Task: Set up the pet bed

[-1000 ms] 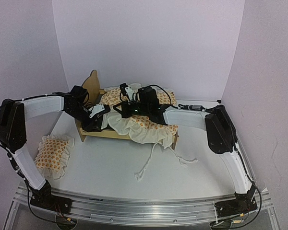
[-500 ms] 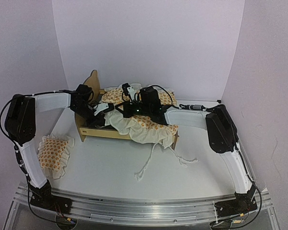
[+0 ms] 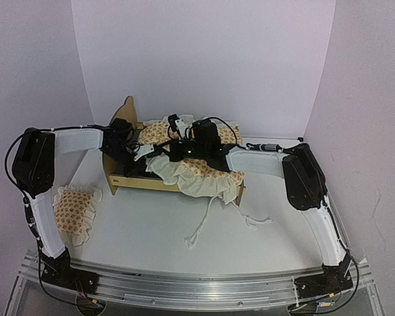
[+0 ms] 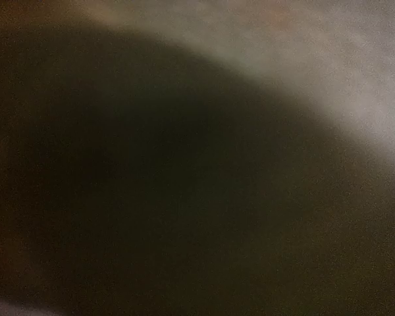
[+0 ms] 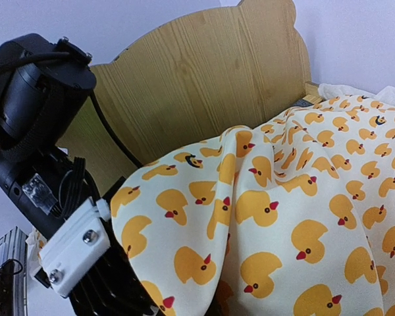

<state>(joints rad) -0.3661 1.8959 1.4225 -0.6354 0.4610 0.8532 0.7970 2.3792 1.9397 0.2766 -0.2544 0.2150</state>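
The pet bed [image 3: 133, 183] stands at the back left of the table, its scalloped headboard [image 3: 126, 110] [image 5: 204, 85] upright. A cream duck-print cushion [image 3: 197, 174] [image 5: 303, 217] lies rumpled across it and hangs over the front rail. My left gripper [image 3: 147, 153] is shut at the cushion's headboard-end edge, and the fabric drapes over its fingers. The left wrist view is dark, covered. My right gripper [image 3: 171, 146] is shut on a raised fold of the cushion beside it, its fingertips hidden under fabric.
The small matching pillow [image 3: 72, 207] lies on the table at the left, near the left arm's lower link. The cushion's white ties [image 3: 201, 230] trail over the table in front of the bed. Lilac walls close in the back and sides.
My left arm has reached further right toward the cushion's edge and its gripper has closed there. The right arm and the cushion's main part have hardly moved.
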